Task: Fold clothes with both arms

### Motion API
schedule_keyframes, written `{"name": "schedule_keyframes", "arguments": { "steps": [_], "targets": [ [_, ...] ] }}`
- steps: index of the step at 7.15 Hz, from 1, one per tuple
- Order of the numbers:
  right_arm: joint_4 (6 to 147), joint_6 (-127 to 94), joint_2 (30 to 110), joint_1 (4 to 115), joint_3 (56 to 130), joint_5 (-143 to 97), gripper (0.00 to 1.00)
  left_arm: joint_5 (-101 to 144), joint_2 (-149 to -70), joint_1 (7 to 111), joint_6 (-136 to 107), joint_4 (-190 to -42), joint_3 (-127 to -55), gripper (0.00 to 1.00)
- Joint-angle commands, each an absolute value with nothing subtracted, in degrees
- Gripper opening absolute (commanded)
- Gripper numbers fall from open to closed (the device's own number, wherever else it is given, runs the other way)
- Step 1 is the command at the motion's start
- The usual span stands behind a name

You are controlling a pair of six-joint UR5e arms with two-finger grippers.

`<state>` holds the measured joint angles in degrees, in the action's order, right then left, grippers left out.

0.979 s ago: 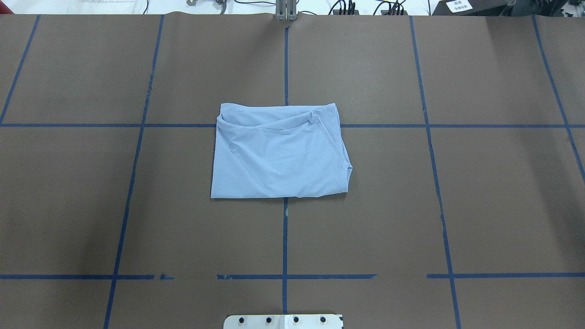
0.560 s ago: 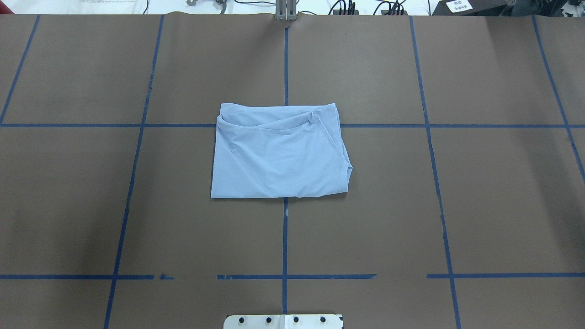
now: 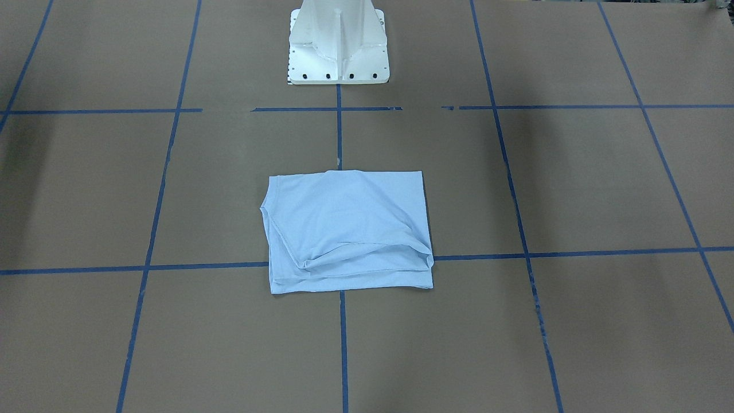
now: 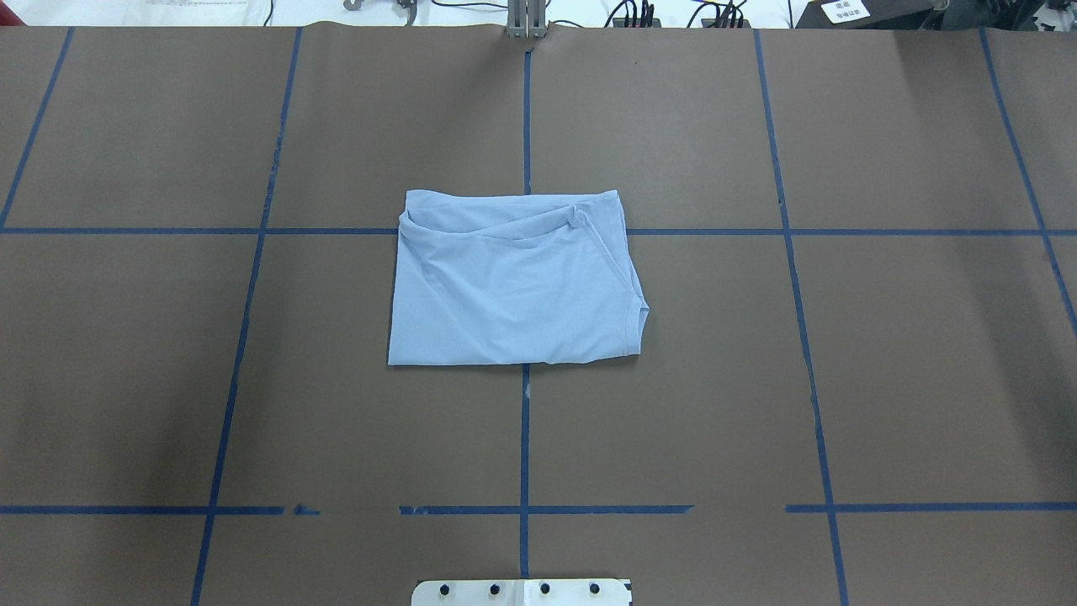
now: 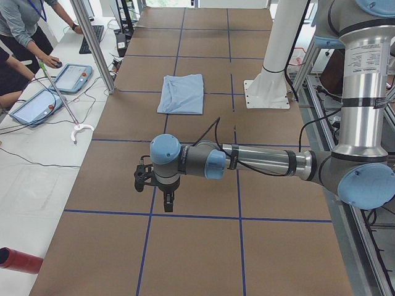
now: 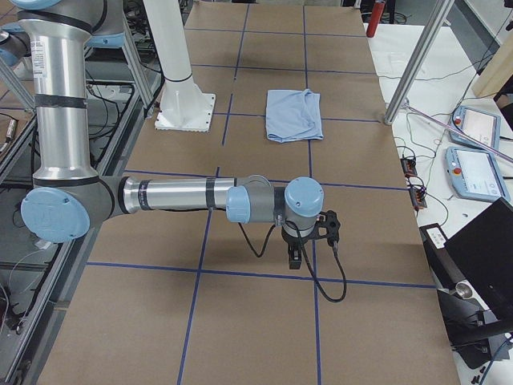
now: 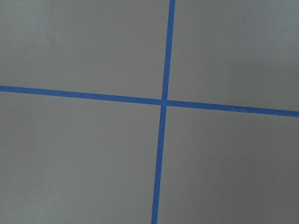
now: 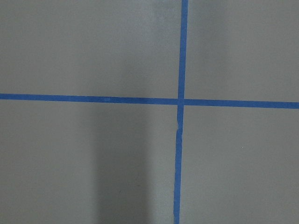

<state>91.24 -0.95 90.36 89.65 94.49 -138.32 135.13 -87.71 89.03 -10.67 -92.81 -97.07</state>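
Seen at 9 o'clock, well above the brown surface [image 4: 126, 379], well apart from the shirt: left gripper [image 5: 167, 202], fingers' state impossible to tell. At centre, flat across blue tape lines [image 4: 524, 438]: folded light-blue T-shirt [image 4: 513, 290]. At 3 o'clock: right gripper [image 6: 295, 257], fingers equally unreadable.

Pale blue T-shirt [image 4: 513, 286] folded to a rough flat rectangle on bench [image 4: 757, 379], layered edges showing, between left hand [image 5: 167, 202] and right hand [image 6: 294, 258], well apart from each. Left arm [image 5: 265, 161], right arm [image 6: 176, 195] stretched out well above the bench, hands pointing down
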Motion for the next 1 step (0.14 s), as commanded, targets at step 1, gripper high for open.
{"name": "schedule_keyframes", "arguments": {
  "steps": [1],
  "targets": [
    [91.23,-0.79,90.35,89.65,94.39,-138.34,1.00,135.09,-87.71,89.03,-10.63,-92.81,-97.29,1.00]
  ]
}}
